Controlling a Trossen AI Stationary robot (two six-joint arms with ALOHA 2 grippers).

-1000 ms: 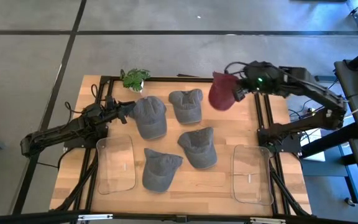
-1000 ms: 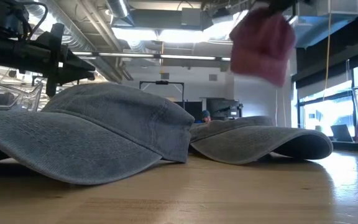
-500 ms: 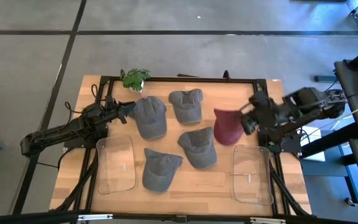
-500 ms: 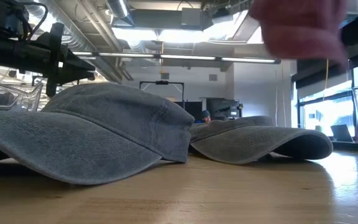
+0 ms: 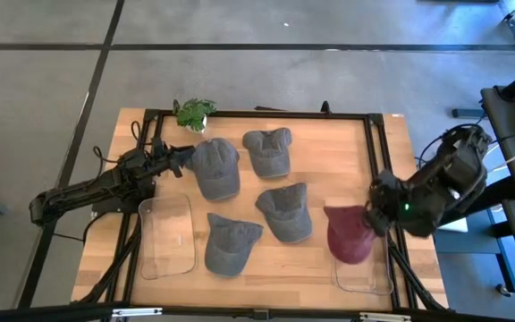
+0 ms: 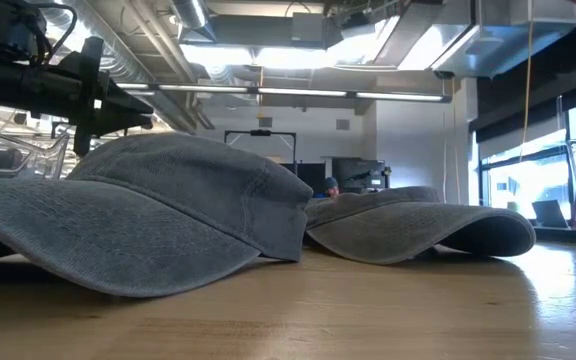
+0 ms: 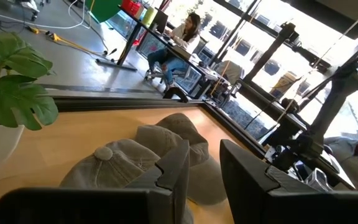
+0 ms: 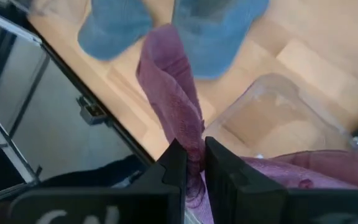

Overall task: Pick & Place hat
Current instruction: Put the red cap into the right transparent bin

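A maroon hat (image 5: 350, 235) hangs from my right gripper (image 5: 375, 215) above the far end of the right clear container (image 5: 365, 266); the gripper is shut on it. Only a sliver of it shows in the low view. Several grey hats lie flat on the table by their brims and crowns: (image 5: 215, 168), (image 5: 268, 152), (image 5: 286, 212), (image 5: 229, 243). My left gripper (image 5: 184, 158) waits open, level, just left of the far-left grey hat (image 7: 114, 165), touching nothing. My right gripper pinches a bunched fold of the maroon hat's cloth (image 8: 192, 146) between its two fingers (image 8: 174, 167). The fingers come from the table's right side, slanting down. The hat is lifted off the table and droops slack; whether it touches the container (image 8: 278, 118) I cannot tell.
A second clear container (image 5: 166, 234) lies near the left edge. A small potted plant (image 5: 193, 113) stands at the far edge. A black frame (image 5: 257, 114) runs around the table. Bare wood (image 5: 284, 264) shows between the near hats and the right container.
My right gripper has swung from the far right corner toward the near edge, carrying the maroon hat along the table's right side. The hat now hangs over the right container and has almost left the low view. The grey hats have stayed put.
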